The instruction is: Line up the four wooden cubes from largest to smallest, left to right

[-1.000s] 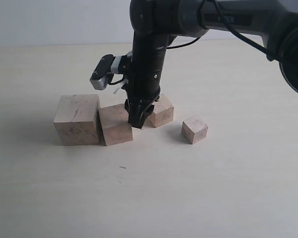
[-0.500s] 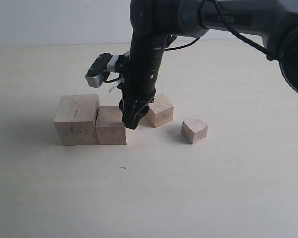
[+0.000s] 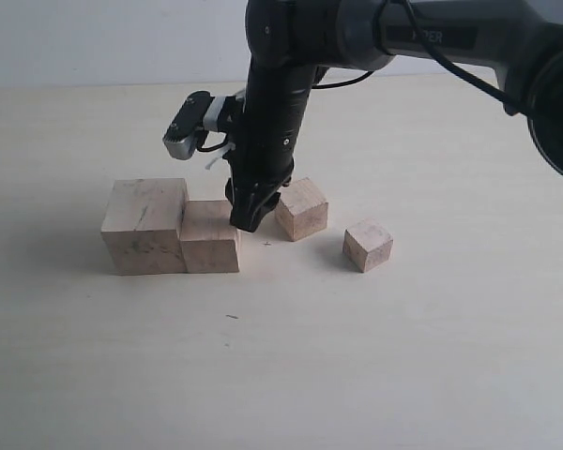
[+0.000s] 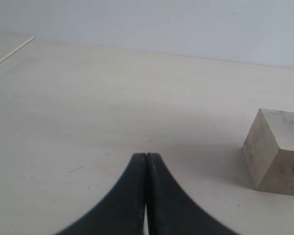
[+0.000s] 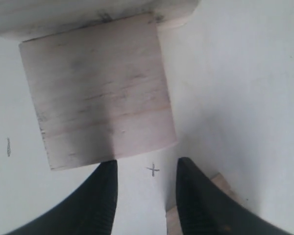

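Four pale wooden cubes sit in a row on the table. The largest cube (image 3: pixel 145 225), smudged, is at the left, and the second cube (image 3: pixel 211 238) rests flush against it. Further right come the third cube (image 3: pixel 302 208) and the smallest cube (image 3: pixel 368 246), each standing apart. My right gripper (image 3: pixel 247 218) points down between the second and third cubes, open and empty. The right wrist view shows its fingers (image 5: pixel 147 164) by the second cube (image 5: pixel 98 93), with the largest cube (image 5: pixel 88 12) beyond and a corner of the third cube (image 5: pixel 223 183). My left gripper (image 4: pixel 146 155) is shut and empty, with a smudged cube (image 4: pixel 277 152) to one side.
A small pencilled cross (image 3: pixel 267 244) marks the table between the second and third cubes; it shows between my right fingers (image 5: pixel 153 170). The right arm (image 3: pixel 281 84) reaches in from the upper right. The table (image 3: pixel 281 375) is pale and bare in front of the row.
The second cube, skewed a second ago, has turned square and slid flush against the largest. My right gripper moved left with it, and is still by its edge.
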`<state>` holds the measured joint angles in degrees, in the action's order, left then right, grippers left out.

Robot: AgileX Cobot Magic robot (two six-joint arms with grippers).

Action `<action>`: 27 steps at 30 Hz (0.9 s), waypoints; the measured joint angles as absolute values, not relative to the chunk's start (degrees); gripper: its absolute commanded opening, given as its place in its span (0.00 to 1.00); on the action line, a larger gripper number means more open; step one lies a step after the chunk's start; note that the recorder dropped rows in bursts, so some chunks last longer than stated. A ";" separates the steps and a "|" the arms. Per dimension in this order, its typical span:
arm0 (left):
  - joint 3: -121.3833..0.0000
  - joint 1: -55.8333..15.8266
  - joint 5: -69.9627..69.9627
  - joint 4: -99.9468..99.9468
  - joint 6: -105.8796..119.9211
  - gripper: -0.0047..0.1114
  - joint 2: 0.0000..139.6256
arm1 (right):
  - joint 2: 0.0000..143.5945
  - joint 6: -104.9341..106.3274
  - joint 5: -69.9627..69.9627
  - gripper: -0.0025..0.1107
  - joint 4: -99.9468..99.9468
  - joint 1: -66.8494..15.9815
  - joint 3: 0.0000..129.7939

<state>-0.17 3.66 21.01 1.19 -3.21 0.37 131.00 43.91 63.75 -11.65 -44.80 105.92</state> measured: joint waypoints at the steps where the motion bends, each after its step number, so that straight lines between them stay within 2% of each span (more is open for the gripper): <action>1: -0.17 3.66 21.01 1.19 -3.21 0.04 0.37 | 131.00 43.91 63.50 0.36 -11.61 -44.80 105.92; 13: -0.17 3.66 21.01 1.19 -3.21 0.04 0.37 | 131.00 43.68 63.04 0.36 -10.31 -44.80 105.92; 27: -0.17 3.66 21.01 1.19 -3.21 0.04 0.37 | 125.85 33.43 64.76 0.35 -4.00 -44.69 105.92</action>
